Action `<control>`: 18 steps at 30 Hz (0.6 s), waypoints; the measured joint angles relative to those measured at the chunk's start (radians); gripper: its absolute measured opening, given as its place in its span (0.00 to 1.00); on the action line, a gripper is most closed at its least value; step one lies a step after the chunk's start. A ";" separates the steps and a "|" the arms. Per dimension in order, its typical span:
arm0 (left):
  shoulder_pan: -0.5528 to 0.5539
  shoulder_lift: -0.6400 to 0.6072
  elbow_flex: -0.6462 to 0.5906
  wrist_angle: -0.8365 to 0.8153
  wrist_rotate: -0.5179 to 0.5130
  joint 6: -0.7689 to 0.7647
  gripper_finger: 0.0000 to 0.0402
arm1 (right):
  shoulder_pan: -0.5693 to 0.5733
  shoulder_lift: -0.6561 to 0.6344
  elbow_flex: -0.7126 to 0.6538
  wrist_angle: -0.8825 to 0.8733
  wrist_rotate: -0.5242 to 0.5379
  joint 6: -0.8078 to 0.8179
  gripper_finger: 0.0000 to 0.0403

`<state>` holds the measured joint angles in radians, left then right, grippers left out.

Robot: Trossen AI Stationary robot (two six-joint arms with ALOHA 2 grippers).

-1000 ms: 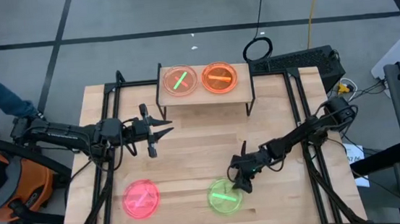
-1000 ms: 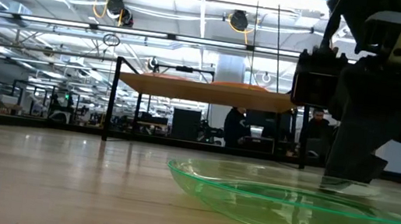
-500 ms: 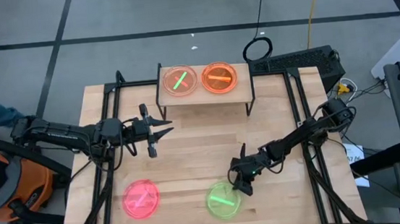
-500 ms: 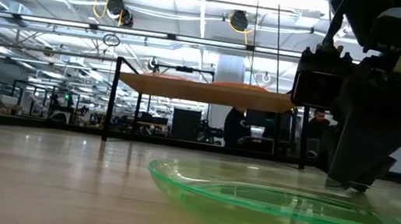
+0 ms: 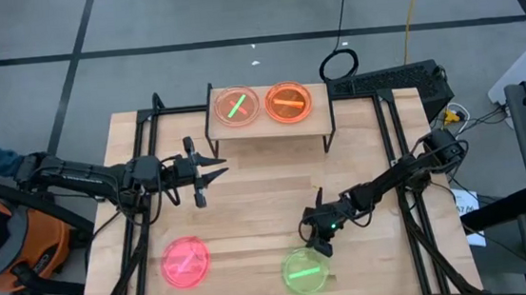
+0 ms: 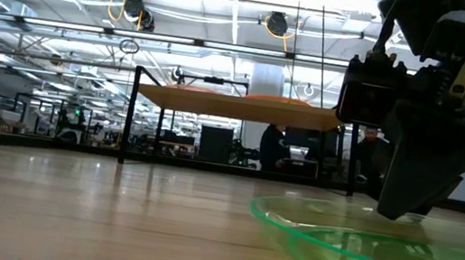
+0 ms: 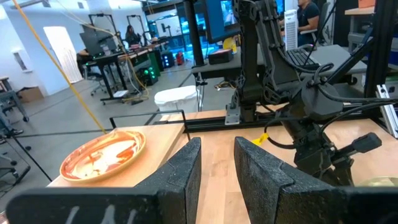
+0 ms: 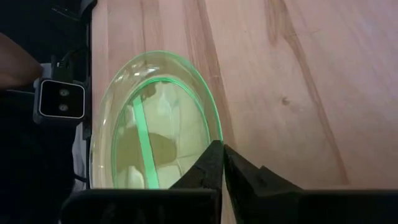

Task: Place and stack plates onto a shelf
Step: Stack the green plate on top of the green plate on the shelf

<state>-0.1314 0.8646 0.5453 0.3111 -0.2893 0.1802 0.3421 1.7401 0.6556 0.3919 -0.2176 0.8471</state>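
Green plate (image 5: 306, 271) flat on the worktop (image 5: 258, 196) at its front edge, right of centre, rim just under the right tool (image 5: 317, 241). Pink plate (image 5: 186, 263) also on the worktop, front left, well apart from the green one. Two more plates already on the shelf (image 5: 322, 109) at the rear: a pale orange plate with a green streak (image 5: 236, 106) and, beside it, an orange plate (image 5: 288, 101), side by side rather than stacked. Right tool lowered to the far rim of the green plate, fingers (image 8: 214, 167) pressed together with no rim visible between them, so clenched on nothing, tips at or just beside the plate edge. Left tool (image 5: 215, 166) raised over the left-centre worktop, fingers spread, released and carrying nothing, facing the right arm. Likely risk: a closed fingertip pushing on a shallow, slick rim, sliding the plate off the front edge of the worktop rather than lifting it; alternatively, tilting and skidding out if gripped only at the thin lip. Second risk, judged from the shelf's narrow board: knocking the seated plates while adding another.
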 joint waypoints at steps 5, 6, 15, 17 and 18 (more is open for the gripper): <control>0.000 0.000 0.000 0.000 0.000 -0.001 0.26 | -0.005 -0.025 -0.004 -0.014 0.027 -0.027 0.00; 0.000 0.000 0.000 0.000 0.000 -0.002 0.26 | -0.009 -0.036 -0.006 -0.023 0.038 -0.033 0.00; 0.000 0.000 0.000 0.000 0.000 -0.002 0.26 | -0.085 -0.204 -0.003 -0.030 0.096 -0.135 0.00; 0.000 0.000 0.000 0.000 0.000 -0.002 0.26 | -0.100 -0.242 -0.003 -0.059 0.115 -0.155 0.00; 0.000 0.000 0.000 0.000 0.000 -0.002 0.26 | -0.108 -0.258 -0.003 -0.073 0.131 -0.168 0.00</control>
<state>-0.1314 0.8648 0.5453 0.3115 -0.2893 0.1780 0.2342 1.4826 0.6521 0.3187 -0.0869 0.6790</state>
